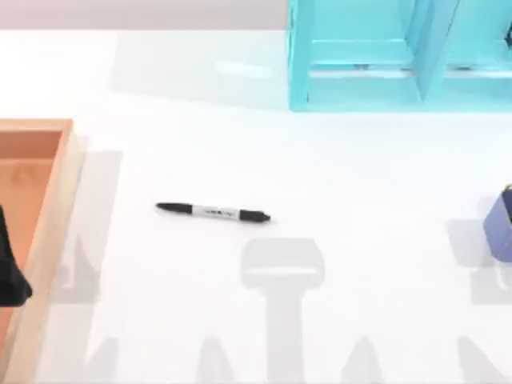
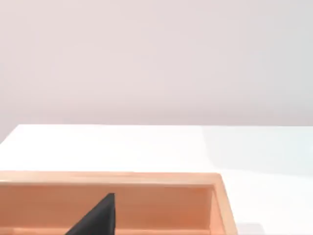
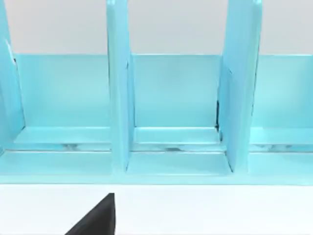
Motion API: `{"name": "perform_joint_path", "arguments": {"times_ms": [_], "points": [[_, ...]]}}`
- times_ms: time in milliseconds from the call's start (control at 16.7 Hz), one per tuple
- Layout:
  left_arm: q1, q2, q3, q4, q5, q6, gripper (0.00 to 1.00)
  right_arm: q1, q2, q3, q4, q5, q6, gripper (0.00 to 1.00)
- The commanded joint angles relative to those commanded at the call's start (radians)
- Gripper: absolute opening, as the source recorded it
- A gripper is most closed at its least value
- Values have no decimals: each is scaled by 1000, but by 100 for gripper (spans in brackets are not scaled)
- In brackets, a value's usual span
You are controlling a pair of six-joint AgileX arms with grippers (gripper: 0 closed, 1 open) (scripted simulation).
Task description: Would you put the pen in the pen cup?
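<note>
White tabletop (image 1: 320,160) carries the pen (image 1: 213,212), which lies flat and roughly horizontal, left of centre in the top view, touching nothing. The pen cup (image 1: 499,226) stands at the right edge of that frame, partly cut off and well apart from the pen. Its contents cannot be seen.

Step in hand: judged from this layout, the task has not started. The pen is ungrasped and no arm is near it.

Left gripper (image 1: 10,268) shows as a dark shape at the far left edge of the top view, over the tray (image 1: 56,200). The state of its jaws cannot be told. For the right jaws, a dark wedge in the lower part of the right wrist view gives no reading either.

Next move, as a judgement: an arm must reach the pen, set open jaws across the barrel, close, lift, carry it right and lower it into the cup.

Containers:
- Tray: wooden; the visible floor is bare apart from the gripper above it.
- Shelf unit (image 1: 384,56): teal, upper right; the bays seen in the right wrist view hold nothing.
</note>
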Motion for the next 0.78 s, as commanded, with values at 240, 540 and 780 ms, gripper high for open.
{"name": "perform_joint_path", "arguments": {"times_ms": [240,540,780], "points": [[0,0,0,0,0,0,100,9,23,20,-15,-1,-7,100],[0,0,0,0,0,0,100,86,233,219,-147,0,-64,100],[0,0,0,0,0,0,100,183,507,512,-312,10,-128,100]]}}
